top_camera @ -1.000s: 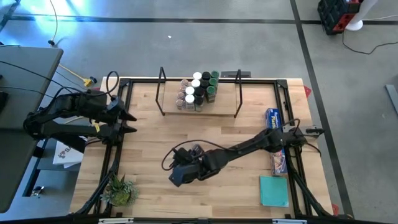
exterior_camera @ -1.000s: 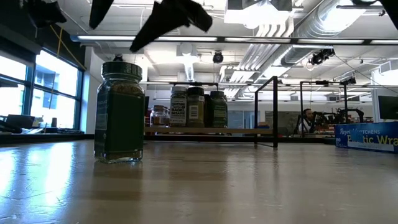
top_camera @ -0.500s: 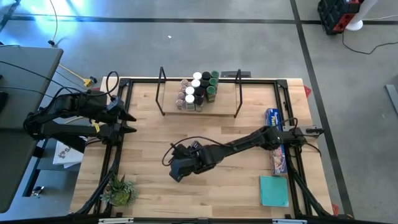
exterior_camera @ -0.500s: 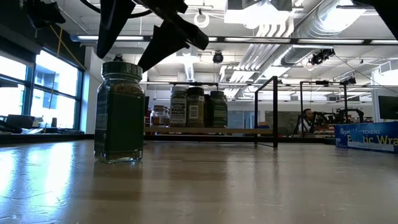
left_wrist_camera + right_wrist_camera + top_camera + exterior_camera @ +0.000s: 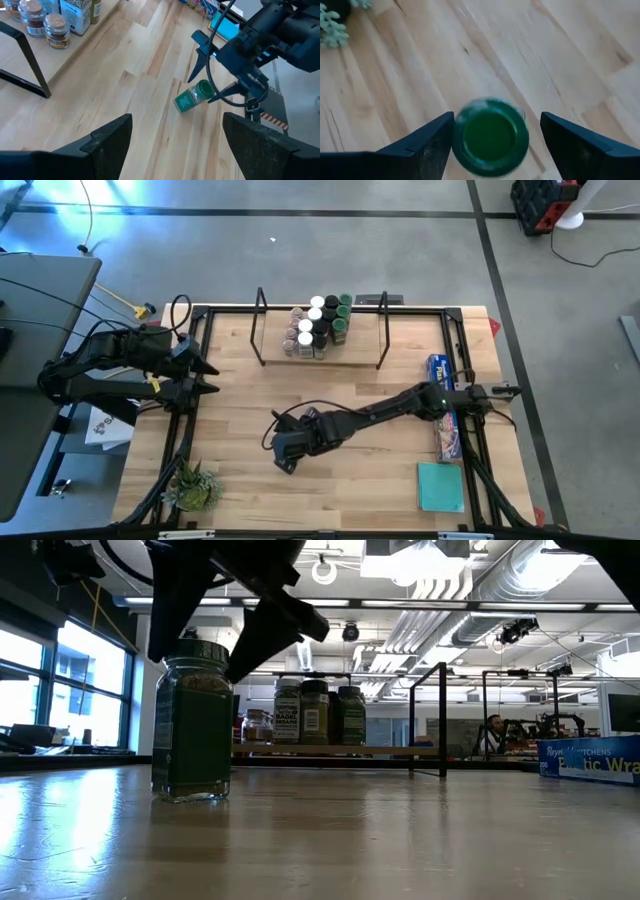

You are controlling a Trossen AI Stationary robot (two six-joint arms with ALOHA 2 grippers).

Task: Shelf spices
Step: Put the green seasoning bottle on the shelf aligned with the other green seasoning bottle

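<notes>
1 green-lidded spice jar (image 5: 490, 136) (upright) between right tool (image 5: 490, 142) fingers.

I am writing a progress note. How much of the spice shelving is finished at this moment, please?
Done: about a dozen jars stand grouped on the shelf. In hand: the right end effector is open around the top of a green-lidded jar standing alone on the table, not gripped yet. Left: grasp it and carry it to the shelf. The left end effector waits open at the table's left edge.

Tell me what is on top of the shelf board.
The shelf board carries a cluster of spice jars with white, black and green tops. Labels hide most contents; jars behind the front row are partly covered.
</notes>
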